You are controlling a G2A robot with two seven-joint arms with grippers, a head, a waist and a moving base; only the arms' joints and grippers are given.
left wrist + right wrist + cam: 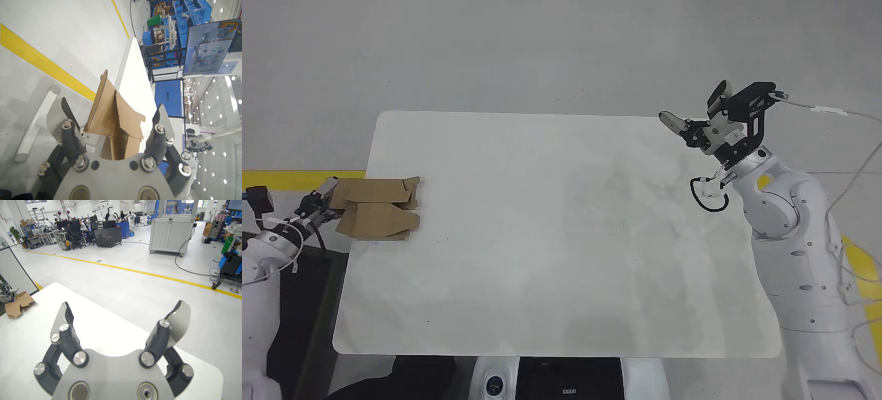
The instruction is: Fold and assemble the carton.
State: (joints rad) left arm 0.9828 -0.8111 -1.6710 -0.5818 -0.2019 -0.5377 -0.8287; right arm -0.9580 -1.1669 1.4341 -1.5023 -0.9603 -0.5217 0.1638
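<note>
- The carton (pixel 377 208) stood partly opened up on the white table (pixel 562 250), at the table's left edge and about midway along it.
- Part of the brown cardboard hung out past that edge, while the rest was over the table top. In the left wrist view its flaps (pixel 121 117) were partly lifted and folded over one another, and the wavy cut edges showed.
- The left gripper (pixel 324 197) was just off the table's left edge, level with the carton.
- Its fingers (pixel 66 113) stood wide apart with the overhanging cardboard between them. Neither pad was closed on the cardboard, so the gripper had hold of nothing.
- The right gripper (pixel 694 110) was raised over the table's far right corner, well apart from the carton.
- In the right wrist view, the right gripper (pixel 122 303) had its jaws spread wide with nothing between them, and bare table top lay beneath.
- From that same view, the carton (pixel 19 306) sat across the table at the opposite edge.
- A yellow line (pixel 272 178) ran along the floor beyond the table's left edge.
</note>
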